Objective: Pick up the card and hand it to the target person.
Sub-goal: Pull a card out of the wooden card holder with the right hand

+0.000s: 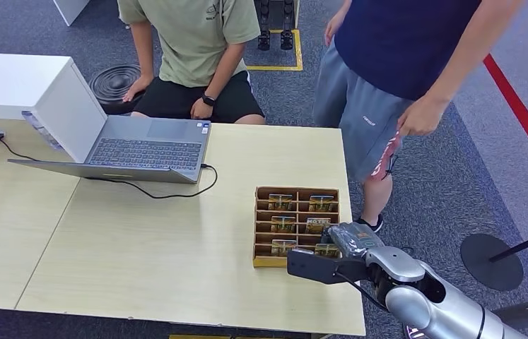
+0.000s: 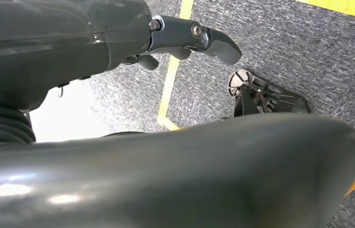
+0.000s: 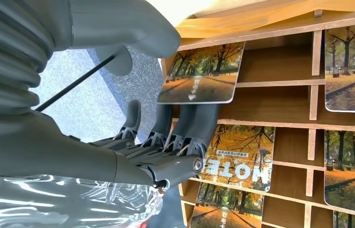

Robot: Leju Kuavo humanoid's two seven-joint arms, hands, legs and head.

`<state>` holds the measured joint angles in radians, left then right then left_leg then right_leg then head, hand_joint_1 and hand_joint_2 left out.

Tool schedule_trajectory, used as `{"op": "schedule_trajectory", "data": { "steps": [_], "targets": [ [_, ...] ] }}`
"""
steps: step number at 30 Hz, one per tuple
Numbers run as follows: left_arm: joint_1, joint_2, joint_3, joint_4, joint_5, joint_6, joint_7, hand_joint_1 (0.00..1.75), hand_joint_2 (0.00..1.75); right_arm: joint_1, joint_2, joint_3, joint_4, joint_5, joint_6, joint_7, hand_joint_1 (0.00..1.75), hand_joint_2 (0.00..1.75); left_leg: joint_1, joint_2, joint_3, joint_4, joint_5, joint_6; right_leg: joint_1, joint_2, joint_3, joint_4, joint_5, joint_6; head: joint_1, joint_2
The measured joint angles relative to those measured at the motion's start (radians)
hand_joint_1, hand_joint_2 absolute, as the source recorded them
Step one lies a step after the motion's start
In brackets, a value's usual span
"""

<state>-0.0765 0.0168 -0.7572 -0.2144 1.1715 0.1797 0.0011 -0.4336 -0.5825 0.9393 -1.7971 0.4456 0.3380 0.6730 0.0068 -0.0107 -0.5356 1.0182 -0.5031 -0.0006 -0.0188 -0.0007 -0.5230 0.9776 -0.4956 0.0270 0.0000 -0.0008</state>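
at the wooden tray (image 1: pixel 264 226), the right hand (image 3: pixel 166 137) hides its fingertips behind a card (image 3: pixel 239 156); grip unclear; left hand (image 2: pixel 185 40) unclear too.

cards (image 3: pixel 203 76): orange autumn-tree print | tray (image 1: pixel 260 224): brown wood | table (image 1: pixel 141 247): pale wood | laptop (image 1: pixel 149 152): grey | carpet (image 1: pixel 452 176): blue-grey, red stripe

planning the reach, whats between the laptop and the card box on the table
In the head view, only the laptop's black cable; otherwise bare tabletop up to the card box.
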Motion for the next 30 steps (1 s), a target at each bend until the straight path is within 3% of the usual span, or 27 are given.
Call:
{"op": "schedule_trajectory", "data": {
  "steps": [5, 8, 10, 17, 21, 30],
  "targets": [
    [0.000, 0.000, 0.000, 0.000, 0.001, 0.000, 0.000, 0.00, 0.00, 0.000, 0.000, 0.001, 0.000, -0.001, 0.000, 0.000, 0.93, 1.75, 0.000, 0.000, 0.000, 0.000, 0.000, 0.000, 0.000, 0.000, 0.000, 0.000, 0.000, 0.000, 0.000, 0.000],
    [0.000, 0.000, 0.000, 0.000, 0.001, 0.000, 0.000, 0.00, 0.00, -0.001, 0.000, 0.002, 0.001, -0.006, 0.000, 0.000, 1.28, 1.75, 0.000, 0.000, 0.000, 0.000, 0.000, 0.000, 0.000, 0.000, 0.000, 0.000, 0.000, 0.000, 0.000, 0.000],
    [0.000, 0.000, 0.000, 0.000, 0.001, 0.000, 0.000, 0.00, 0.00, -0.003, 0.000, 0.004, 0.003, -0.010, 0.000, 0.000, 1.42, 1.75, 0.000, 0.000, 0.000, 0.000, 0.000, 0.000, 0.000, 0.000, 0.000, 0.000, 0.000, 0.000, 0.000, 0.000],
    [0.000, 0.000, 0.000, 0.000, 0.002, 0.002, 0.003, 0.00, 0.00, -0.008, 0.000, 0.014, 0.009, -0.017, -0.002, 0.000, 1.43, 1.75, 0.000, 0.000, 0.000, 0.000, 0.000, 0.000, 0.000, 0.000, 0.000, 0.000, 0.000, 0.000, 0.000, 0.000],
    [-0.001, 0.001, -0.005, 0.000, 0.002, 0.002, 0.003, 0.00, 0.00, -0.018, 0.000, 0.024, 0.014, -0.021, -0.004, 0.000, 1.52, 1.75, 0.000, 0.000, 0.000, 0.000, 0.000, 0.000, 0.000, 0.000, 0.000, 0.000, 0.000, 0.000, 0.000, 0.000],
    [-0.001, 0.001, -0.007, 0.000, 0.002, 0.002, 0.003, 0.00, 0.00, -0.022, 0.000, 0.029, 0.016, -0.027, -0.006, 0.000, 1.50, 1.75, 0.000, 0.000, 0.000, 0.000, 0.000, 0.000, 0.000, 0.000, 0.000, 0.000, 0.000, 0.000, 0.000, 0.000]
  ]
}}
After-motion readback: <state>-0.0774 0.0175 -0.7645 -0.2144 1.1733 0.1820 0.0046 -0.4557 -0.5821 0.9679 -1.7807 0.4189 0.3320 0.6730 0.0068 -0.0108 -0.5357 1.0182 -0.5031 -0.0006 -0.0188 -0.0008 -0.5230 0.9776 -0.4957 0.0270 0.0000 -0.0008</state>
